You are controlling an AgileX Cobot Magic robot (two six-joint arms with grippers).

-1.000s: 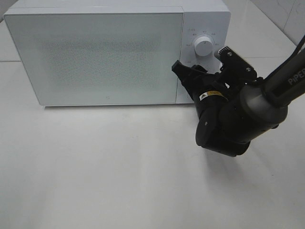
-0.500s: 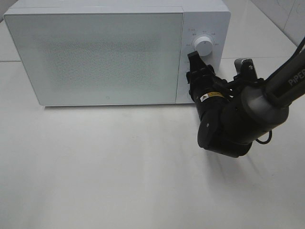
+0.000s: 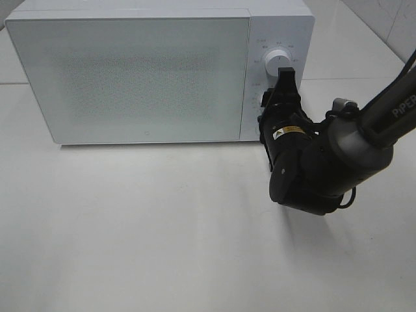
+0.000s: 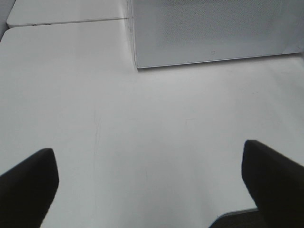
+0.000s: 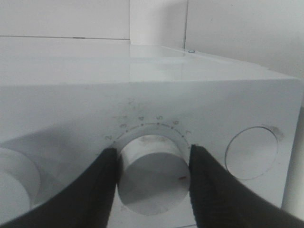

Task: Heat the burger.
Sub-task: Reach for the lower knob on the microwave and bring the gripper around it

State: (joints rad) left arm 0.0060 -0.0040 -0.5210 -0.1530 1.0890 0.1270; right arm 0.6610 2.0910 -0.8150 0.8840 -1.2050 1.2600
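Nowhere in view, the burger is, I judge, behind the shut door of the microwave (image 3: pixel 143 71). Its dial (image 5: pixel 152 183) lies straight ahead between the fingers of my right pincer (image 5: pixel 152 151); whether they clamp it I cannot tell. Only the right wrist view shows this straddle. My left pincer (image 4: pixel 148 152) hangs released above the worktop (image 4: pixel 142 109), farther off.
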